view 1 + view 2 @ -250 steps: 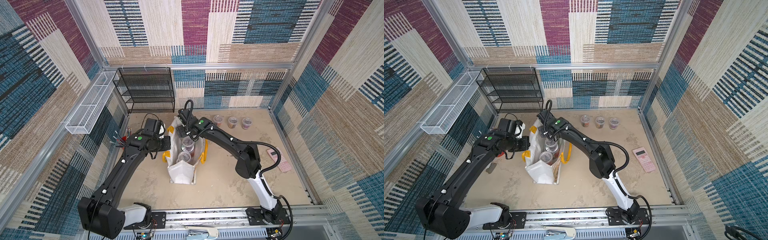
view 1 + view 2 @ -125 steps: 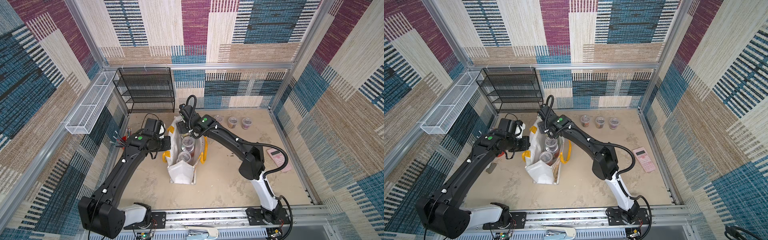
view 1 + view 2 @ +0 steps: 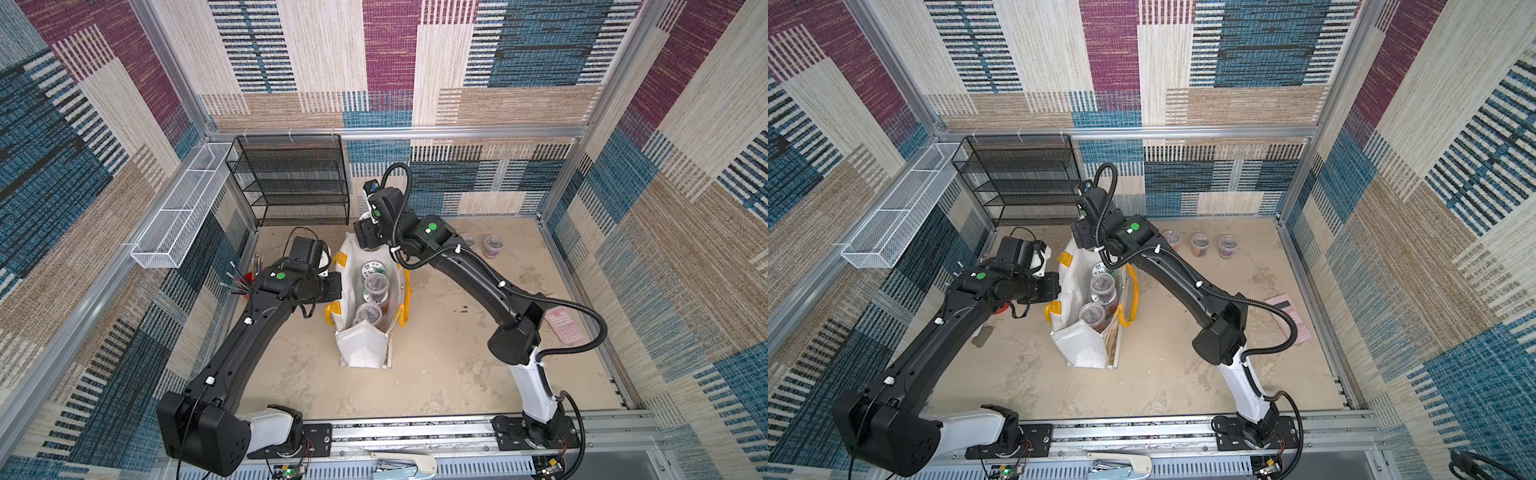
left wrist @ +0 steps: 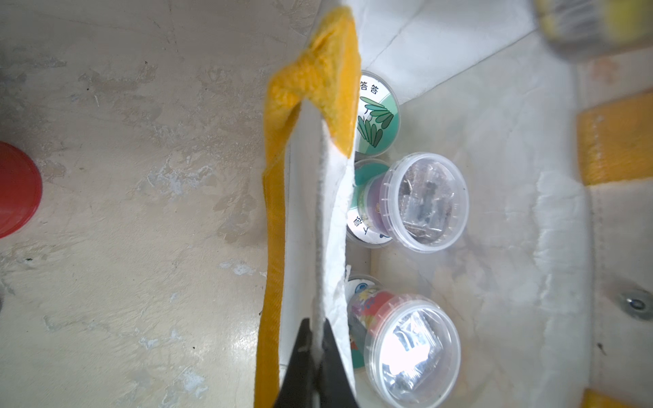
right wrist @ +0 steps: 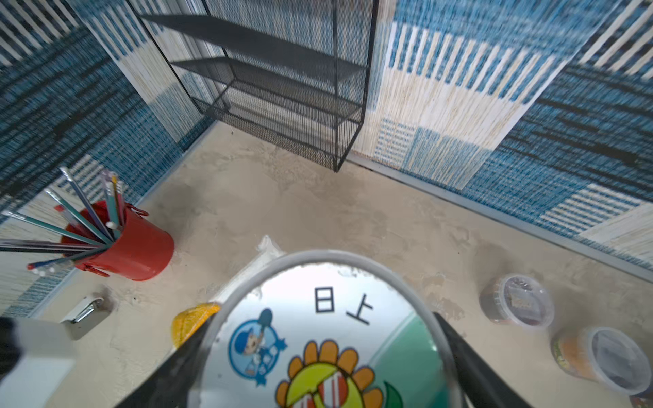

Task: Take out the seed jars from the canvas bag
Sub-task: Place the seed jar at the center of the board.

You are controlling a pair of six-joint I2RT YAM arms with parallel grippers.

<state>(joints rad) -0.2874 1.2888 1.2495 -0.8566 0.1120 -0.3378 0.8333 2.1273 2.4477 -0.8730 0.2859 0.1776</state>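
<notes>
While in right hand [image 5: 327, 341], lid [image 5: 311, 356]: 日上

A sunflower-lidded seed jar [image 5: 318, 353] sits in the right gripper [image 5: 323, 319]. The left gripper [image 4: 317, 323] pinches the rim of the open canvas bag [image 4: 424, 39], more jars [image 4: 427, 201] inside.

The left arm [image 3: 245, 332] rises from its base at the near rail, bends at the elbow and reaches forward and inward, wrist pitched steeply downward. The left gripper [image 4: 315, 344] points mostly downward, tilted toward the middle, jaws pressed together on the rim of the canvas bag [image 4: 330, 197], one finger on each face of the cloth. The right arm [image 3: 478, 278] climbs to a high elbow, then stretches to the far middle, wrist pitched downward. The right gripper [image 5: 323, 348] has its jaws spread wide, clasping a seed jar [image 5: 318, 303] by the sides.
</notes>
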